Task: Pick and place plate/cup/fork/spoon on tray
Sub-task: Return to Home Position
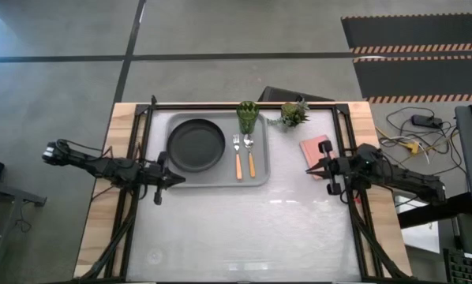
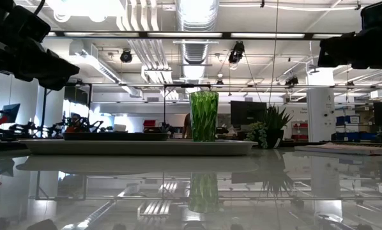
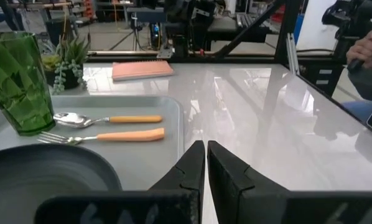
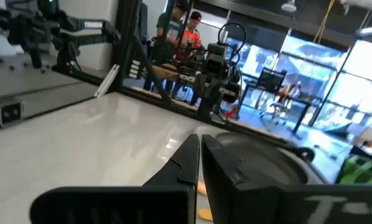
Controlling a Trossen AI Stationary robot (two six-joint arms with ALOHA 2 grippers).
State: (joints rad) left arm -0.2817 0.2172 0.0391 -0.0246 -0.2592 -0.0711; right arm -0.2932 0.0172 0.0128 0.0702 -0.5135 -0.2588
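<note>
- Left gripper [image 1: 175,180] is what you've got sitting right at the tray's [image 1: 260,180] near-left corner, fingers [image 3: 189,171] pressed together with nothing between them.
- Your right gripper [image 1: 310,169] is over on the other side of the table, just beside the pink rectangle [image 1: 316,148], tips pointed toward the tray. Its fingers [image 4: 187,163] are closed up too, holding nothing.
- On the tray you can see everything's already loaded: the black plate [image 1: 196,145] takes up the left half, lying flat.
- Right of the plate, the fork [image 1: 237,155] and spoon [image 1: 250,155] lie side by side, orange handles pointing at the near rim, metal ends toward the far rim. Fork is the one closer to the plate.
- Green ribbed cup [image 1: 247,116] stands upright in the tray's far-right corner, just past the fork and spoon heads. You get a nice look at it from the low view [image 2: 204,115].
- Little potted plant [image 1: 294,114] is off the tray, on the table just to the cup's right.
- From your left wrist cam, a person's hand [image 3: 360,47] shows up past the table edge.
</note>
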